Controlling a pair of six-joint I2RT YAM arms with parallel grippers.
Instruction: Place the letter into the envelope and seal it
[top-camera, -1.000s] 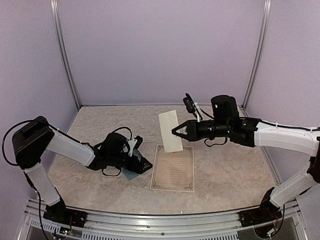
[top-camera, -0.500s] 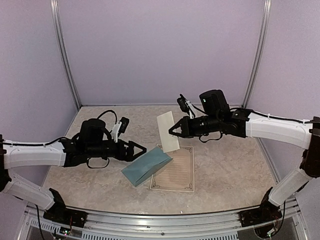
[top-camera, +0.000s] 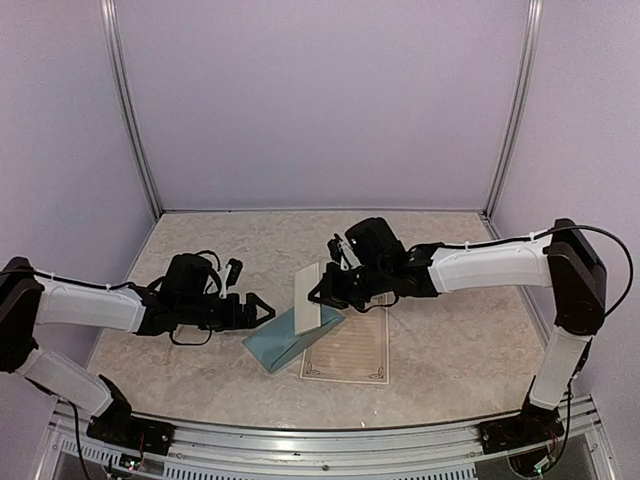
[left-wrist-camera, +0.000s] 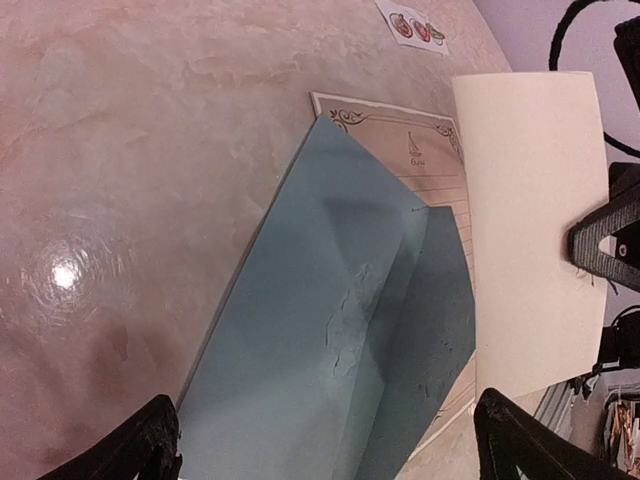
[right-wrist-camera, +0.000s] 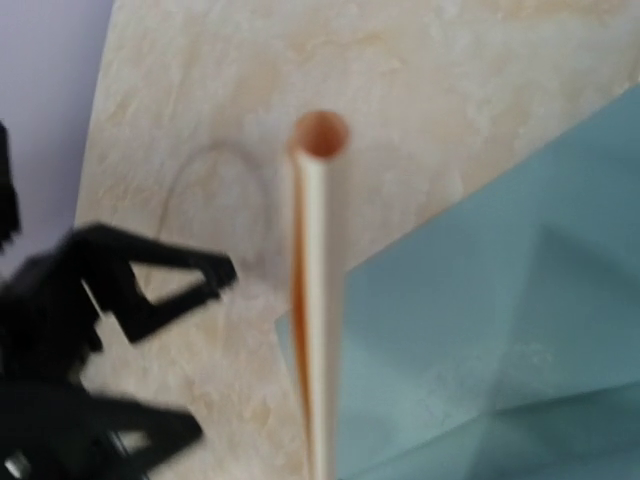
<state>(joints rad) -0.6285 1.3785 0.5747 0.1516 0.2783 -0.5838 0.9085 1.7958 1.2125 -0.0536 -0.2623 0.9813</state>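
L gripper (top-camera: 262, 312) has its jaws wide apart w/ nothing in them, just beside the envelope (top-camera: 285, 338). The envelope lies flat, partly over the letter (top-camera: 350, 350) on the table (top-camera: 450, 330). R gripper (top-camera: 322, 296) is clamped on a plain sheet (top-camera: 307, 300) above the envelope; contact unclear. We reckon the unpinned envelope may skid if that sheet pushes in. Also, the bordered letter isn't what's held.

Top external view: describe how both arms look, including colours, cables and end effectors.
Both arms have white tubular links, left arm and right arm alike, joined by black rounded joints. Thin black cables loop along each. The left end effector and right end effector are black, with two tapered fingers.
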